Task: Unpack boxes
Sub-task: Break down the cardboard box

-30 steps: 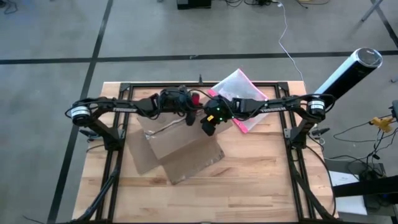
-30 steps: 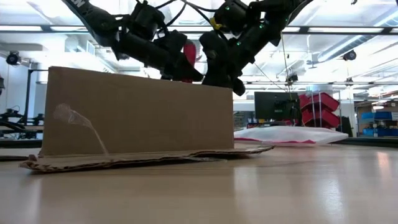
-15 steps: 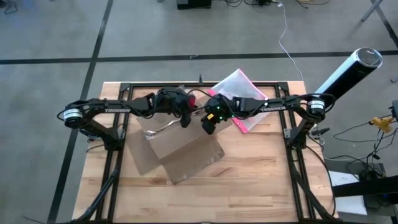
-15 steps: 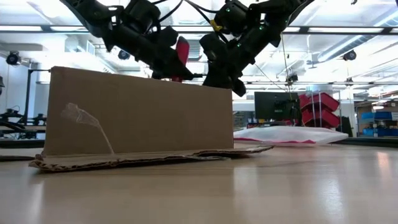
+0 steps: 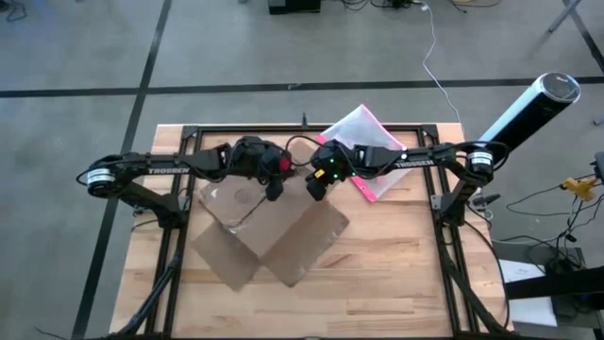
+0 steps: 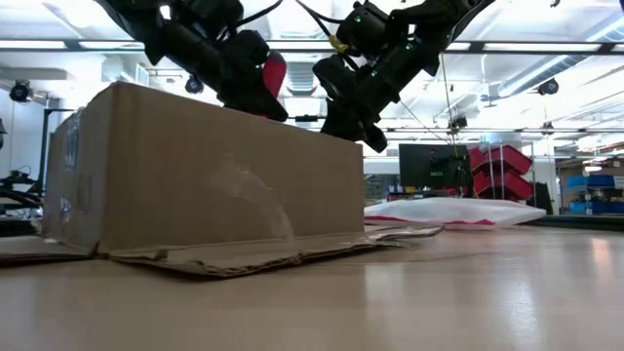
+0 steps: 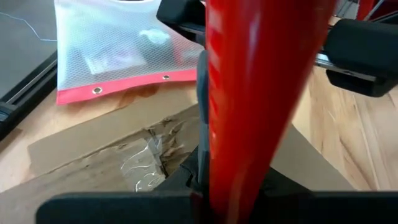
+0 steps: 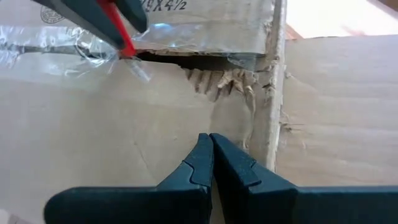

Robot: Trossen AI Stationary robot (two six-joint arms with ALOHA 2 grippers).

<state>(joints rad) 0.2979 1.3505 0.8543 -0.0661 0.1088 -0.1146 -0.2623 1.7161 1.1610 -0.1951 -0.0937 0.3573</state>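
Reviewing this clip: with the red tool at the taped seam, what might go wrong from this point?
The left gripper holds a red tool at the cardboard box seam, where tape is only partly torn; it may snag and drag the box. The box sits skewed on the table, and the shut right gripper only rests on the top, so it may slide. The mesh pouch lies close behind and may get pushed.
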